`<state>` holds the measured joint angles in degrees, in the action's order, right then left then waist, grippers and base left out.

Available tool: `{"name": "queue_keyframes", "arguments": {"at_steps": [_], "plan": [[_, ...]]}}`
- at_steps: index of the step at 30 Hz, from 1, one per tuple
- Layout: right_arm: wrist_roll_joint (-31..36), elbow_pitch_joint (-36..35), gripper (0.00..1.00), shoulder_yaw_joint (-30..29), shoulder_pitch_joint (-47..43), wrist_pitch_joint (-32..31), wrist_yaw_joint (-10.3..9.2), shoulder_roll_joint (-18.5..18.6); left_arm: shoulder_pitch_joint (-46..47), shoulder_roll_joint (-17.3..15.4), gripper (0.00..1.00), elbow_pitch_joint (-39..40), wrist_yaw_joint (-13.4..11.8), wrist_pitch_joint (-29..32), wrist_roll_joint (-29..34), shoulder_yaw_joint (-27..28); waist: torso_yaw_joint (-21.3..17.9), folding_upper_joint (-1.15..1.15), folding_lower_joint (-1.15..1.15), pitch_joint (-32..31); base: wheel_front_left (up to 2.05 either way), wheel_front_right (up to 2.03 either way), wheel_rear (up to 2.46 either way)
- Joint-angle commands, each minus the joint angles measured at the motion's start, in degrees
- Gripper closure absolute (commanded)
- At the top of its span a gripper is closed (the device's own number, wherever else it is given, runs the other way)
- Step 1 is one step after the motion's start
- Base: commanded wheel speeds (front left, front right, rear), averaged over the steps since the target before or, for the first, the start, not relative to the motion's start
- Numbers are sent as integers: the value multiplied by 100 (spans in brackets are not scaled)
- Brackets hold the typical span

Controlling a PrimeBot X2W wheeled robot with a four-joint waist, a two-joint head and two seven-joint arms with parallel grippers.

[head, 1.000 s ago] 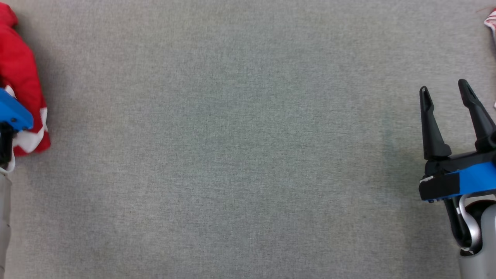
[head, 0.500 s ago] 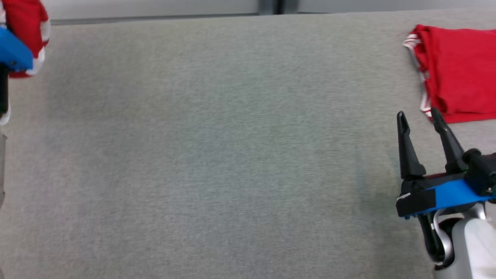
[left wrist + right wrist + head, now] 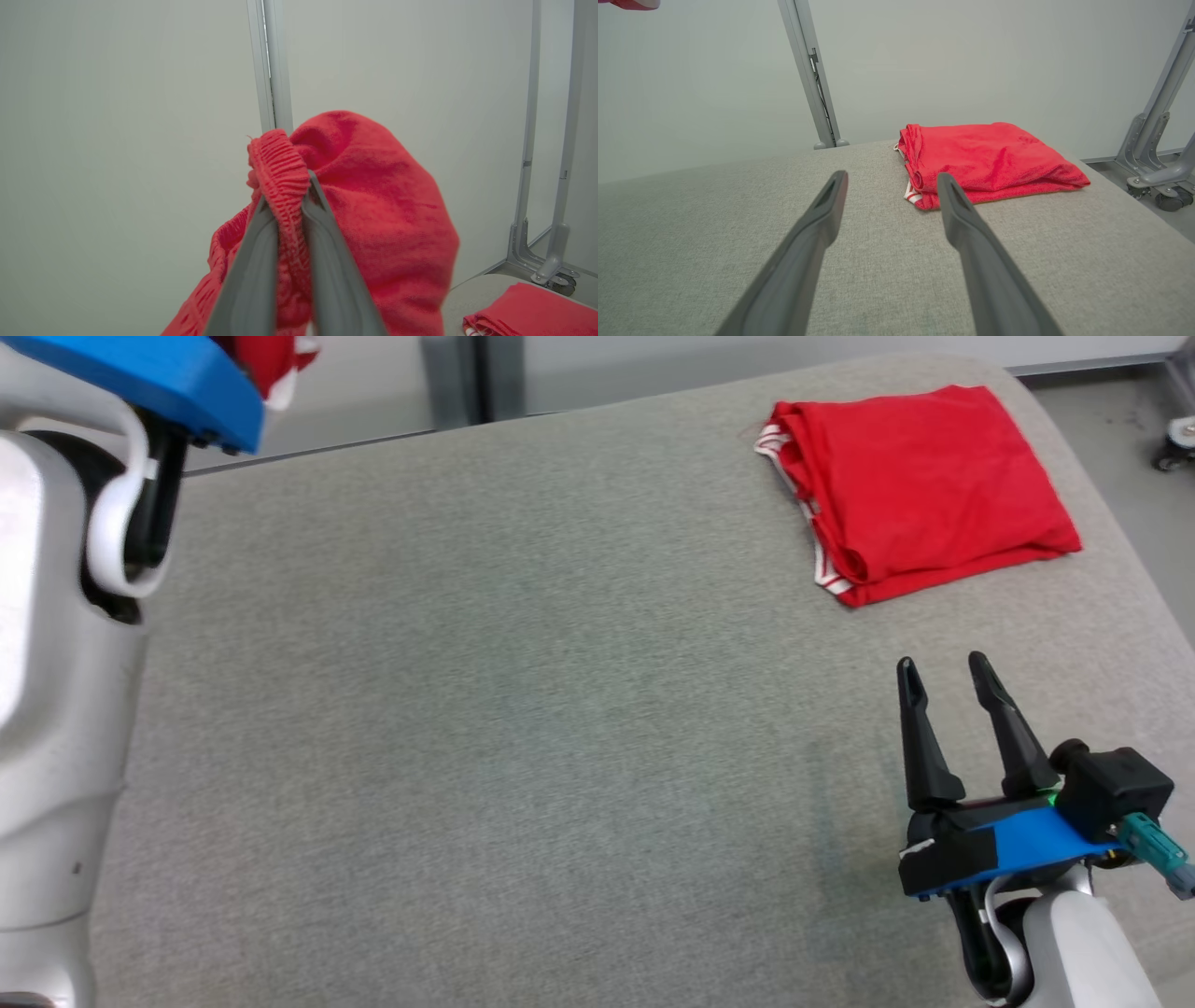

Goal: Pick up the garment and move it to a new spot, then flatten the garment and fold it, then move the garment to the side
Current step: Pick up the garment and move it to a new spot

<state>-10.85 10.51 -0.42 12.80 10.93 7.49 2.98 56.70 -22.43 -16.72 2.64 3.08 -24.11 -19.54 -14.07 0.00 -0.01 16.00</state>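
Garment lifted, not yet placed. Flatten, fold and set-aside are all left.
Near right, our right gripper (image 3: 942, 661) hovers over the grey table (image 3: 523, 709) with its fingers spread and nothing in them. At the far left, our left gripper (image 3: 286, 186) is clamped on the ribbed waistband (image 3: 280, 158) of the red garment (image 3: 383, 210), held up off the table. We judge step one half done: picked up, no new spot yet. The cloth is bunched, waistband at the pinch and the rest draping down, so its long axis looks roughly vertical; we can't tell front from back. At the far right, a second red garment (image 3: 924, 485) lies folded flat, its striped trim facing left.
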Motion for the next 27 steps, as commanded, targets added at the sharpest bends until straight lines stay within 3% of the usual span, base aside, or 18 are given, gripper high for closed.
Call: {"name": "queue_keyframes", "arguments": {"at_steps": [1,10,27], "plan": [[-144,76,0,98,102,83,1,-8,-98,57,100,151,-26,66,21,-84,-187,0,1,-77,0,0,0],[-370,340,0,263,157,285,1,-9,-828,455,100,301,10,66,-69,-589,-360,0,1,-95,0,0,0],[-280,438,0,292,169,315,1,-7,-2672,1142,100,-593,85,-493,-188,-1545,-41,0,1,-190,0,0,0]]}}
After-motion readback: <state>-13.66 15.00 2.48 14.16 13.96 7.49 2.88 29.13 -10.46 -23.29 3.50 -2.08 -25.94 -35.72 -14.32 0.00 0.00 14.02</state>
